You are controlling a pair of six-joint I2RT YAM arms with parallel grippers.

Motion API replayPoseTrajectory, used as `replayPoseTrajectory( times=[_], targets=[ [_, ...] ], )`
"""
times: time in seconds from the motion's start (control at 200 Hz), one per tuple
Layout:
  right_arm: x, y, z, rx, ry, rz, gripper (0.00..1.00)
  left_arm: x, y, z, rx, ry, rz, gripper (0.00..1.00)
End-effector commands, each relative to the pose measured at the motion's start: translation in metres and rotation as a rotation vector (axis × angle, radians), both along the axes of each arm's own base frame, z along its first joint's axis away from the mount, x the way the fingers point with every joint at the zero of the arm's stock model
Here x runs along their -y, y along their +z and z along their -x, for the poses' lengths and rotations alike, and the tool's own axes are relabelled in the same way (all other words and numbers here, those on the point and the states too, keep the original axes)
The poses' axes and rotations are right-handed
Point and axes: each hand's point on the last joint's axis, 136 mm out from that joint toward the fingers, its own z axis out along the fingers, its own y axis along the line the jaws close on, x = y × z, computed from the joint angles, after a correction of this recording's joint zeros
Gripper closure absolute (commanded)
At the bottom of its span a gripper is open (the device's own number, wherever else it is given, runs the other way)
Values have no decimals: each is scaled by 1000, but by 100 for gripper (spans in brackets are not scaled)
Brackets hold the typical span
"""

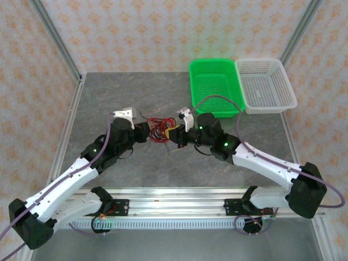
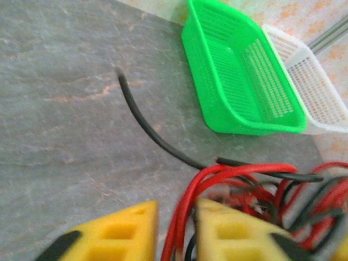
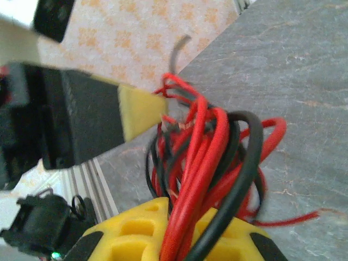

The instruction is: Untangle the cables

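Tangled cables [image 1: 159, 129] at mid table [image 1: 179, 174] — clamped in right gripper [image 3: 179, 228], bundle stretching leftward; left gripper [image 2: 176, 217] parted (strands threading loosely between).

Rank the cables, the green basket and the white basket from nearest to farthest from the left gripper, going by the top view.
1. The cables: mid-table, right at the tips of the left gripper.
2. The green basket: at the far edge, off to the right.
3. The white basket: beside the green one, farther right.
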Motion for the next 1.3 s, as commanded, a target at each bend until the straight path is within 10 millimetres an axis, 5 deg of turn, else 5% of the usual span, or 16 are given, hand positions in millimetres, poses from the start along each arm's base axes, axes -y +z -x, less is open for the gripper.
replayPoseTrajectory(
  times=[0.0, 0.115, 0.561, 0.766, 1.081, 1.296],
  targets=[
    [9, 35, 14, 175, 91, -4, 100, -3, 18, -6, 66, 2, -19, 47],
    [19, 45, 5, 197, 46, -12, 100, 19, 28, 2, 105, -123, 58, 28],
    [61, 70, -57, -84, -441, -277, 100, 34, 70, 56, 223, -305, 350, 27],
    [72, 73, -61, -195, -532, -423, 100, 55, 47, 50, 170, -315, 355, 26],
    [74, 54, -57, -300, -540, -539, 100, 127, 53, 35, 228, -372, 322, 24],
    [76, 59, -52, -302, -529, -564, 100, 111, 23, 1, 168, -158, 181, 24]
  ],
)
